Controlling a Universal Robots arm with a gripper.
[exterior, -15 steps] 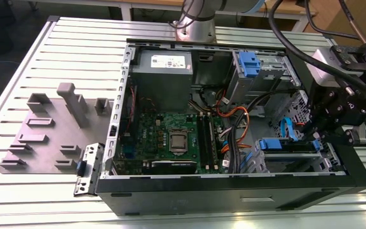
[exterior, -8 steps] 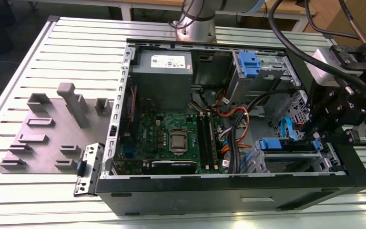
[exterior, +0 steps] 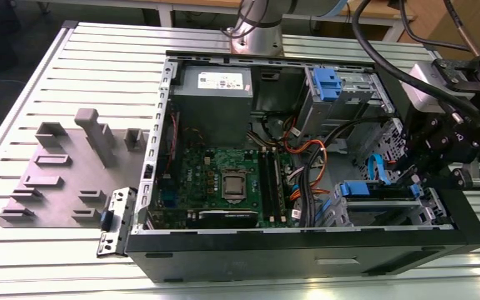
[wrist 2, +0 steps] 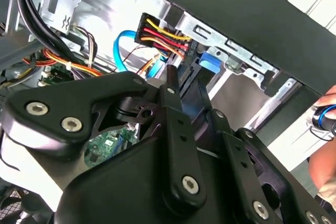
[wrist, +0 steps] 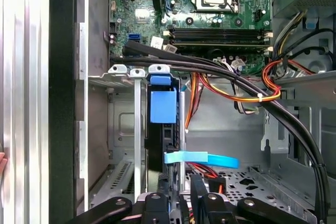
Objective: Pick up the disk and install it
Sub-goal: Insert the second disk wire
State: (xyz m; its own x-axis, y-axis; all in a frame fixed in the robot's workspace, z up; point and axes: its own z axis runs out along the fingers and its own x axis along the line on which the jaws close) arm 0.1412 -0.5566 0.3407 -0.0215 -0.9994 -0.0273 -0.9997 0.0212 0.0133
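The open computer case (exterior: 307, 250) lies on its side on the slatted bench (exterior: 23, 250), motherboard (exterior: 223, 181) facing up. The arm's black tool (exterior: 440, 162) hangs over the case's edge at the exterior view's right, just by the lower drive bay. The disk (wrist: 161, 129) sits edge-on in that bay — its blue carrier tab (wrist: 163, 106) shows in the first wrist view, with the tool's fingers (wrist: 202, 200) right behind it. Whether they pinch it, I cannot tell. A pale blue cable (wrist: 202, 157) crosses nearby.

End effector (exterior: 424, 178) beside open computer case's (exterior: 307, 250) drive bay (exterior: 377, 203)
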